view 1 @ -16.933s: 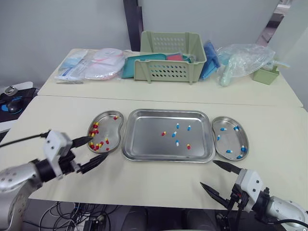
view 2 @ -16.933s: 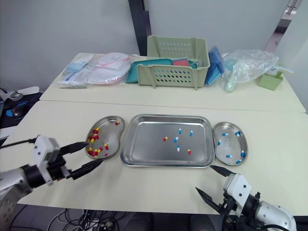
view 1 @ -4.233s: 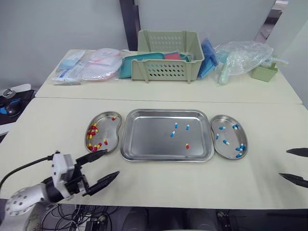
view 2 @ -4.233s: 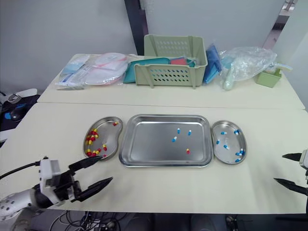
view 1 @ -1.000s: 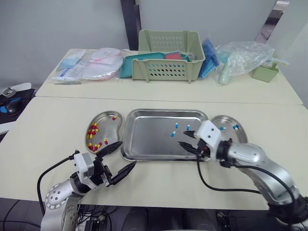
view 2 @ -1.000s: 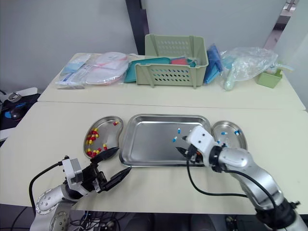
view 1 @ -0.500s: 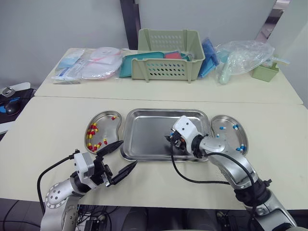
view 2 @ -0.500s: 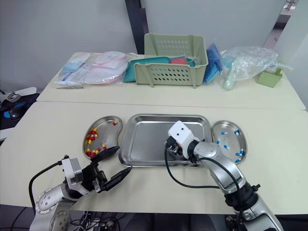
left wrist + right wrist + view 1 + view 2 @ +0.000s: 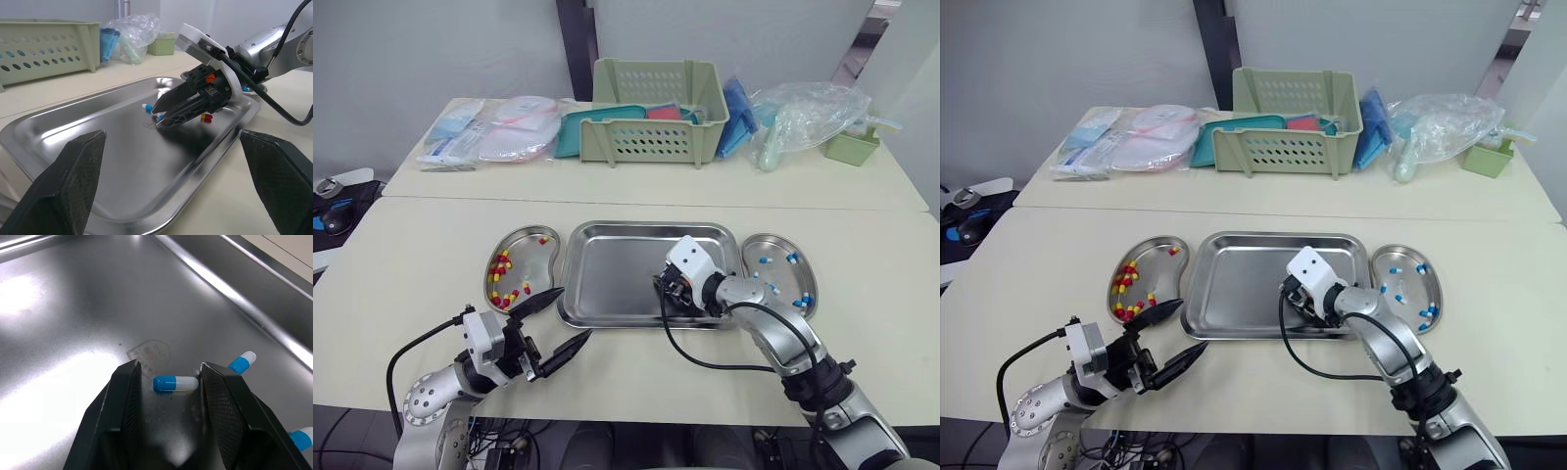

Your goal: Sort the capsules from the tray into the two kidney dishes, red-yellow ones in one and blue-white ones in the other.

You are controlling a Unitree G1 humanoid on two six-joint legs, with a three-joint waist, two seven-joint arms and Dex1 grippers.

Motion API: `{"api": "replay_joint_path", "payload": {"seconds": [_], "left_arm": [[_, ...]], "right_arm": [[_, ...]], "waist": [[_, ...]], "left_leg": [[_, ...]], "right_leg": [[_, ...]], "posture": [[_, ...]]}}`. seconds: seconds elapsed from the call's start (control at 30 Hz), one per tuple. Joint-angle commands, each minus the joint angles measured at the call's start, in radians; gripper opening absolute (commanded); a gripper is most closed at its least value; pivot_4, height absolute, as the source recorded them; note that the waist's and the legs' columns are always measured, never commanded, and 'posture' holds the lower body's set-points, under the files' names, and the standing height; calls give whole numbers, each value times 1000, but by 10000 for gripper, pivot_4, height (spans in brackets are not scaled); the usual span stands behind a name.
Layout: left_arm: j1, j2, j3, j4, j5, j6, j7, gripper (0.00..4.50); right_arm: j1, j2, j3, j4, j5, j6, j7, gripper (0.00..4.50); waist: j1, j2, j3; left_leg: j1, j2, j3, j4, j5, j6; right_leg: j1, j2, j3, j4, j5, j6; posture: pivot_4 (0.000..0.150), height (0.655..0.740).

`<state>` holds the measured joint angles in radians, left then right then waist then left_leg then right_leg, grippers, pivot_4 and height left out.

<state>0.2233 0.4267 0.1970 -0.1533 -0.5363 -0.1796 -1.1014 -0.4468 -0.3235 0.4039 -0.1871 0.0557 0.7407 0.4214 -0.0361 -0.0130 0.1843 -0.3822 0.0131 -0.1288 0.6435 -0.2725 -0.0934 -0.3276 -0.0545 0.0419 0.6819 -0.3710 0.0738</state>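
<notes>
While the right pincer [image 9: 169,369] is lowered into the steel tray [image 9: 607,257], its two black fingers stand open on either side of a blue-white capsule [image 9: 175,383], which lies flat on the tray floor between them; neither finger appears to be pressing it yet. A second blue-white capsule [image 9: 242,362] lies near it, and a red-yellow capsule [image 9: 206,117] sits close beside the same arm.

On the cream desk [image 9: 431,255] the tray lies between two kidney dishes; the left dish [image 9: 540,269] holds red-yellow capsules; the right dish [image 9: 781,279] holds blue-white ones. The left pincer [image 9: 577,312] hovers open and empty over the desk's front edge, just in front of the left dish and the tray's near left corner.

The step in hand seems to be the pick of a blue-white capsule, with only a few capsules left in the tray. The next move likely calls for a gentle closing of the fingers on the capsule's ends, since a smooth capsule on steel could skid or roll away; then a lift and a carry to the right dish.
</notes>
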Motion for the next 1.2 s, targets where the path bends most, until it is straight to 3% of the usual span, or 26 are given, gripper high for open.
{"api": "replay_joint_path", "payload": {"seconds": [0.03,0.17,0.2,0.37,0.6,0.93,1.07,1.2], "left_arm": [[3,12,-6,-41,-14,-1,2,45000],[2,14,-6,-42,-13,-1,2,45000],[2,14,-6,-42,-13,-1,2,45000],[4,16,-4,-41,-14,-1,1,45000],[1,21,-3,-39,-18,-3,-5,45000],[-17,68,-32,-43,-39,-17,-108,45000],[-44,73,-50,-49,-55,-6,-138,45000],[-59,79,-64,-40,-62,-3,-163,45000]], "right_arm": [[-4,10,-14,9,-19,-16,-3,21660],[10,23,-27,20,-18,3,-9,21660],[15,21,-30,19,-17,2,-7,17516],[28,10,-26,10,-19,-24,6,9114],[28,18,-38,-43,-10,-69,21,8946],[110,-99,-147,-356,81,32,103,8941],[237,-179,-321,-509,150,70,130,8940],[363,-229,-486,-535,196,17,156,8939]], "waist": [[0,0,0],[-2,0,0],[-3,0,0],[-3,0,0],[-3,0,0],[3,0,0],[9,0,0],[5,0,0]], "left_leg": [[0,0,0,0,0,0],[0,0,0,0,0,0],[0,0,0,0,0,0],[0,0,0,0,0,0],[0,0,0,0,0,0],[-4,0,0,0,0,0],[-5,0,0,0,0,0],[-9,0,0,1,0,0]], "right_leg": [[0,0,0,0,0,0],[0,0,0,0,0,0],[0,0,0,0,0,0],[0,0,0,0,0,0],[0,0,0,0,0,0],[-3,0,0,0,0,0],[-4,0,-1,0,0,0],[-6,0,-1,0,0,0]], "posture": [[1500,7400],[1500,7400],[1500,7400],[1500,7400],[1500,7400],[1500,7400],[1500,7400],[1500,7400]]}}
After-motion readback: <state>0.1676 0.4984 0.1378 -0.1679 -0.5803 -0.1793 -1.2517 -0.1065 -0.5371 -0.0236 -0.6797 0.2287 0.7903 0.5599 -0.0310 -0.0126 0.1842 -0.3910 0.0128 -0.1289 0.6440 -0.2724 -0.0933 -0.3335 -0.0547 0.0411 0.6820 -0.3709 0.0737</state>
